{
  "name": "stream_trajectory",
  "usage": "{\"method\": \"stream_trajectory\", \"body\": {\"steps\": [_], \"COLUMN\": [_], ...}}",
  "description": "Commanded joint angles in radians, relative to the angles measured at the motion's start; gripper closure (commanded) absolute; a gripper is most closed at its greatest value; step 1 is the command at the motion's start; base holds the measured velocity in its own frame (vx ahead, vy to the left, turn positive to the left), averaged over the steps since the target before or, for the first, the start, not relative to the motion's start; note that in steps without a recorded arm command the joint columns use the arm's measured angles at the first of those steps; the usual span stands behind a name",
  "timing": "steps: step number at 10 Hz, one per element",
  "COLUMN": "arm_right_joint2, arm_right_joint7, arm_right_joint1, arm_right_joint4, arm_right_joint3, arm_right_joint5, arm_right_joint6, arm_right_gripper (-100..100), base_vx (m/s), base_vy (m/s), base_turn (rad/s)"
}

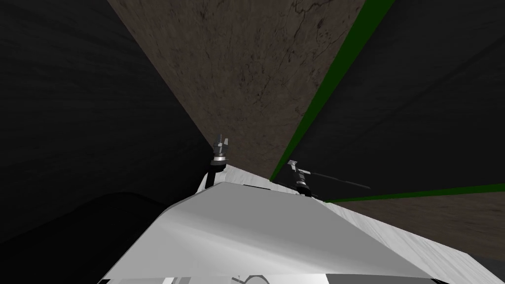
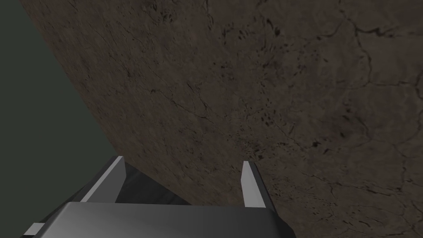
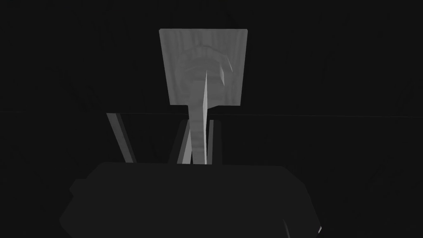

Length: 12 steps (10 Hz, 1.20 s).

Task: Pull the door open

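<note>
While the right claw [image 3: 198,120] pinches the thin door handle [image 3: 202,70], a skewed pull could slip it off; left claw [image 2: 182,159] gapes.

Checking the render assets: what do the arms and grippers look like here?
Left gripper: two thin, light grey blade fingers on a boxy grey body. Right gripper: same build, rendered near-black in dim light, fingers darker than the pale door handle. Head view: silver-ringed wrists on dark forearms. No cables or markings visible.
</note>
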Motion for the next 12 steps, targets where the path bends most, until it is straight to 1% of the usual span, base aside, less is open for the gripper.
{"method": "stream_trajectory", "body": {"steps": [1,2,3,6,10,11,12], "arm_right_joint2": [0.0,-0.012,-0.016,-0.04,-0.072,-0.066,-0.078], "arm_right_joint7": [0.0,-0.02,-0.025,-0.063,-0.114,-0.105,-0.125], "arm_right_joint1": [0.0,0.007,0.01,0.024,0.043,0.038,0.057], "arm_right_joint4": [-0.001,-0.003,-0.003,-0.009,-0.016,-0.011,-0.01], "arm_right_joint3": [0.0,0.015,0.019,0.048,0.087,0.081,0.096], "arm_right_joint5": [0.0,0.01,0.012,0.031,0.057,0.053,0.061], "arm_right_joint6": [-0.001,-0.009,-0.012,-0.03,-0.053,-0.05,-0.074], "arm_right_gripper": [100,100,100,100,100,100,100], "base_vx": [0.0,-0.142,-0.197,-0.192,-0.207,-0.101,-0.132], "base_vy": [0.0,-0.058,-0.05,-0.035,-0.059,-0.026,-0.037], "base_turn": [0.0,0.095,0.134,0.094,0.105,0.032,0.129]}}
